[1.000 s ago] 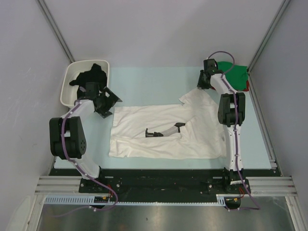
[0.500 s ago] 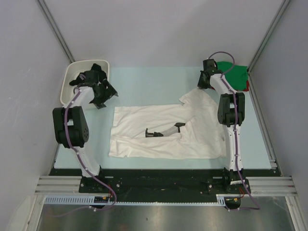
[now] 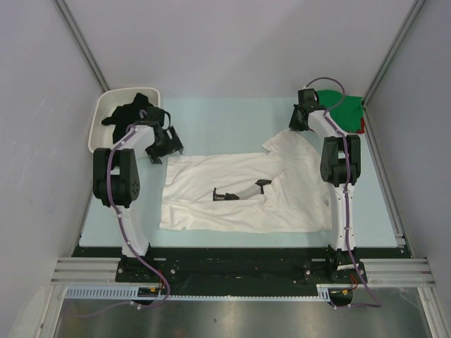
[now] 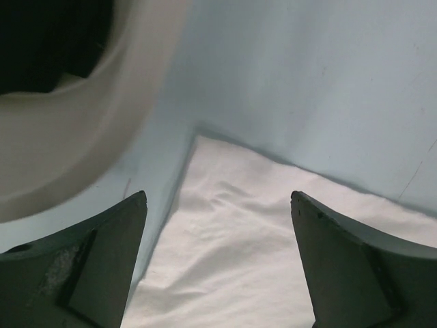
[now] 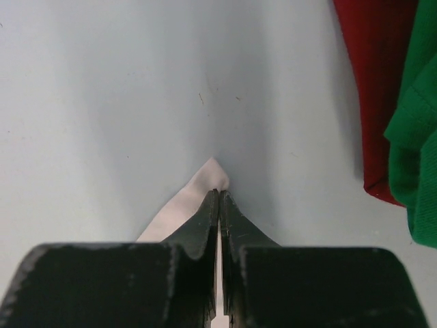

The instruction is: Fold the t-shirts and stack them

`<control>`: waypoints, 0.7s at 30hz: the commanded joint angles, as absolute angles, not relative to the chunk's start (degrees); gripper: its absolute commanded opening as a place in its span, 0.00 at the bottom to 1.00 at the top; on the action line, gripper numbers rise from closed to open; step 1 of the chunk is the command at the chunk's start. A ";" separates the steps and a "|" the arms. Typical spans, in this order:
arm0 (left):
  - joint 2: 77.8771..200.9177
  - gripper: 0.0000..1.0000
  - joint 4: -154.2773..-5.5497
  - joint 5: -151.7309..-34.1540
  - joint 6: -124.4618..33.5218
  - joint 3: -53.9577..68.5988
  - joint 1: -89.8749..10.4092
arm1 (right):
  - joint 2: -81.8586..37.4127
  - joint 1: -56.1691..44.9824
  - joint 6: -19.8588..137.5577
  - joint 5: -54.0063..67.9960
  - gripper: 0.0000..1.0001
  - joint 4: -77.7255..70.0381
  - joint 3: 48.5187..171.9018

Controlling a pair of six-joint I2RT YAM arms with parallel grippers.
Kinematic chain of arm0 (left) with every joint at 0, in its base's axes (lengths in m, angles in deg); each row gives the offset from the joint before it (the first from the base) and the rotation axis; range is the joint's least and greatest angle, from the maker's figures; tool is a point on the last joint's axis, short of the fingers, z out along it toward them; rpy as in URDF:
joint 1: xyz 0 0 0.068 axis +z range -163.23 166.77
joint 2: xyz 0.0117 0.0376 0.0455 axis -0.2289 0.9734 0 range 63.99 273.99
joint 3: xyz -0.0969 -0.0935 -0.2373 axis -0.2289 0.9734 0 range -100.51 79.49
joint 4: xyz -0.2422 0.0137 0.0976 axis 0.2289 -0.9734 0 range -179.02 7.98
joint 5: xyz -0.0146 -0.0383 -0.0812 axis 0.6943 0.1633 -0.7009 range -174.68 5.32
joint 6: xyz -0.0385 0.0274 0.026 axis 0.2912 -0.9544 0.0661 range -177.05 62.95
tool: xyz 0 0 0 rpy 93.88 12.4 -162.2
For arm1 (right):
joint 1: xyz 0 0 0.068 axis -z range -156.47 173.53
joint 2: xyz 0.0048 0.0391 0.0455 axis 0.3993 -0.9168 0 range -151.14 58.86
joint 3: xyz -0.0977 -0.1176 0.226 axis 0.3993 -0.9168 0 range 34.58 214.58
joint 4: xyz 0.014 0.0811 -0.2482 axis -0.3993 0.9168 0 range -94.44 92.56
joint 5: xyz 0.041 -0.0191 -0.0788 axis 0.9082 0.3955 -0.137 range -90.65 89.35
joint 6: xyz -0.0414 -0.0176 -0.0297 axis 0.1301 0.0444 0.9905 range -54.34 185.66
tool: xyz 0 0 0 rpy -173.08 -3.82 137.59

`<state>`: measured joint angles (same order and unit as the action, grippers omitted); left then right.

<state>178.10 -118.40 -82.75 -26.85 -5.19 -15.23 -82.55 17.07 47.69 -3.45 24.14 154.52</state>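
Nearest me, the white shirt [image 3: 232,204] lies spread on the pale blue table [image 3: 225,116] between the two arms, its near edge close to the arm bases and its left part doubled over. A small dark and grey thing [image 3: 239,191] sits on its middle; I cannot tell what it is. Further out on the left, the left gripper [image 4: 218,198] hangs over the shirt's far left corner with its fingers spread wide. The corner shows between them, with nothing gripped. On the right, the right gripper [image 5: 218,195] has its fingers pressed together on the tip of the shirt's far right flap. A small white point of cloth pokes out just beyond the tips, low against the table. Past the left gripper, the white tray [image 3: 97,130] stands at the far left corner with the black shirt [image 3: 130,113] bunched inside. At the far right corner the green shirt [image 5: 420,137] lies on top of the red shirt [image 5: 375,82], near the right gripper but apart from it.
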 commanded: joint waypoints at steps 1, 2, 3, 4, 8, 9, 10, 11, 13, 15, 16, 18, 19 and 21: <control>178.51 0.90 -119.28 -78.80 -29.36 -6.99 -17.80 | -80.10 16.41 47.56 -1.26 0.00 25.71 152.27; 178.69 0.90 -119.72 -78.01 -29.28 -6.99 -18.15 | -80.01 16.50 47.47 -1.26 0.00 25.53 151.91; 178.69 0.90 -119.90 -76.70 -29.19 -7.08 -18.16 | -80.01 16.59 47.47 0.22 0.00 25.27 151.39; 178.86 0.90 -120.07 -76.16 -29.19 -7.26 -18.16 | -80.01 16.59 47.38 0.32 0.00 25.09 151.21; 181.14 0.91 -121.39 -75.10 -30.15 -10.77 -17.89 | -79.92 16.50 46.68 1.37 0.00 24.22 150.07; 182.11 0.90 -121.48 -75.45 -30.94 -12.51 -17.89 | -79.83 16.33 46.42 1.55 0.00 23.95 149.80; 182.64 0.90 -121.92 -75.63 -31.21 -13.75 -17.89 | -79.92 16.24 46.42 1.64 0.00 23.95 149.80; 183.17 0.90 -122.70 -75.80 -31.56 -14.98 -17.89 | -79.92 16.24 46.50 1.90 0.00 23.95 149.80; 183.96 0.90 -122.80 -75.72 -32.88 -17.88 -17.98 | -79.75 16.15 46.68 1.82 0.00 23.95 149.71; 184.40 0.90 -122.71 -75.37 -34.01 -20.34 -17.98 | -79.66 16.15 47.03 1.64 0.00 23.86 149.62; 185.36 0.90 -122.71 -75.28 -34.54 -21.22 -17.98 | -79.57 16.32 47.03 1.55 0.00 23.95 149.62; 186.68 0.91 -124.29 -74.93 -34.90 -23.85 -17.98 | -79.48 16.41 46.94 1.64 0.00 23.78 149.54; 187.38 0.90 -124.55 -74.84 -34.99 -24.22 -17.98 | -79.48 16.50 46.94 1.64 0.00 23.77 149.54; 188.09 0.90 -124.82 -73.79 -34.99 -24.40 -17.89 | -79.39 16.50 46.94 1.64 0.00 23.77 149.36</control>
